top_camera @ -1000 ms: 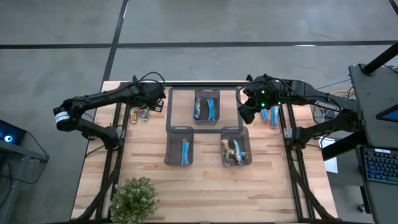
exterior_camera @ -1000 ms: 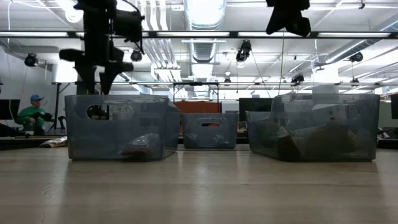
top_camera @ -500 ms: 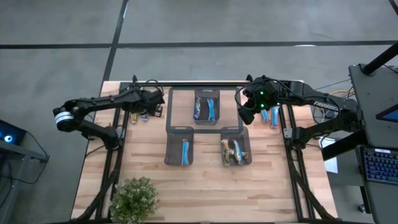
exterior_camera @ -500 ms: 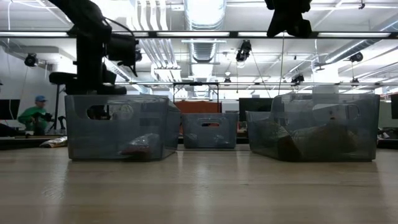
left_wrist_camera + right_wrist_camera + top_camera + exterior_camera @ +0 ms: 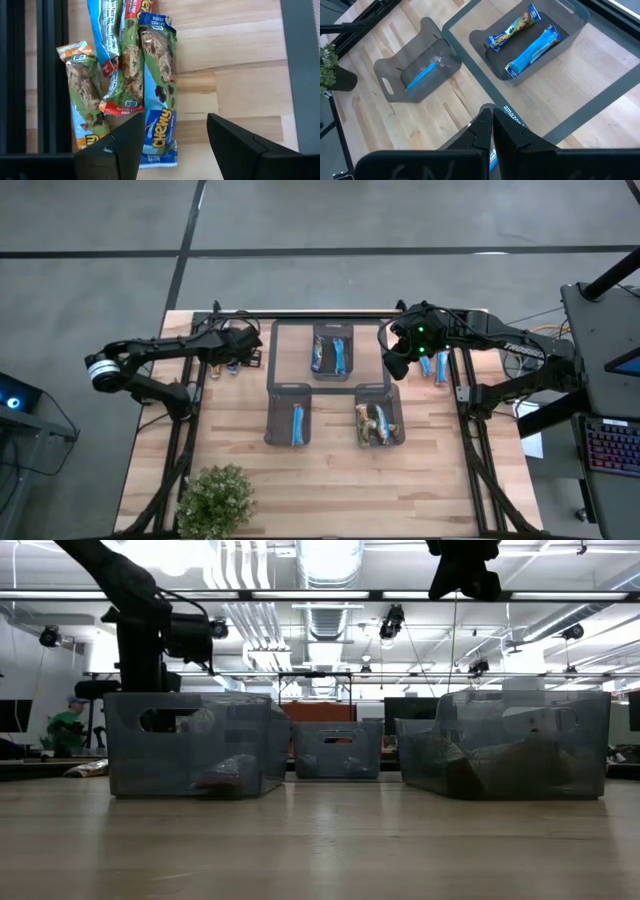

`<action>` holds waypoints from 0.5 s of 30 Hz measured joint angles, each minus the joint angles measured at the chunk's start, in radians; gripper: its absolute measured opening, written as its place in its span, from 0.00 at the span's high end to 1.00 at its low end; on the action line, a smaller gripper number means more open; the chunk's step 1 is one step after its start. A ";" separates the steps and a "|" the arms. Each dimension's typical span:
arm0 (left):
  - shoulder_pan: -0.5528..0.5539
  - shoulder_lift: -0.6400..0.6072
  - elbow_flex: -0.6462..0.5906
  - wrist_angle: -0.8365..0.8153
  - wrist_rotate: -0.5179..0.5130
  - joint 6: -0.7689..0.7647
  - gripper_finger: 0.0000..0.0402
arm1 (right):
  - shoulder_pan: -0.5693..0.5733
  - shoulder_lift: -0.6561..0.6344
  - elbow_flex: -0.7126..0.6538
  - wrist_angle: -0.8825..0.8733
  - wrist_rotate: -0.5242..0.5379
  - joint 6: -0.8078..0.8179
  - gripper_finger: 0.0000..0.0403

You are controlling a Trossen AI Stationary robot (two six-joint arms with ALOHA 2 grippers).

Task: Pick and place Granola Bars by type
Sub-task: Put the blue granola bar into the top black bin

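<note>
While the right hand (image 5: pixel 397 363) hangs pressed together above the tabletop (image 5: pixel 320 480) between the far bin (image 5: pixel 332 351) and a few loose bars by the right edge, the left hand (image 5: pixel 172 142) is low over a cluster of Granola Bars (image 5: pixel 125 75) near the tabletop's left rail, fingers (image 5: pixel 235 140) apart, gripping nothing. These bars overlap, with blue and green wrappers, orange ends and pictured oats with chocolate chips. Bare wood lies between cluster and bins.

Granola Bars (image 5: pixel 158 85) lie flat, bunched and overlapping on wood; others, seemingly, in bins.
</note>
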 joint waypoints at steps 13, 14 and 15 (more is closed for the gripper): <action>0.037 0.000 -0.076 0.122 0.010 0.001 0.51 | 0.000 0.000 0.000 0.003 0.000 0.003 0.98; 0.041 0.000 -0.081 0.131 0.010 0.001 0.51 | 0.000 -0.001 0.000 0.003 0.000 0.003 0.98; 0.046 0.000 -0.086 0.141 0.010 0.001 0.51 | 0.000 -0.001 0.000 0.003 0.001 0.003 0.98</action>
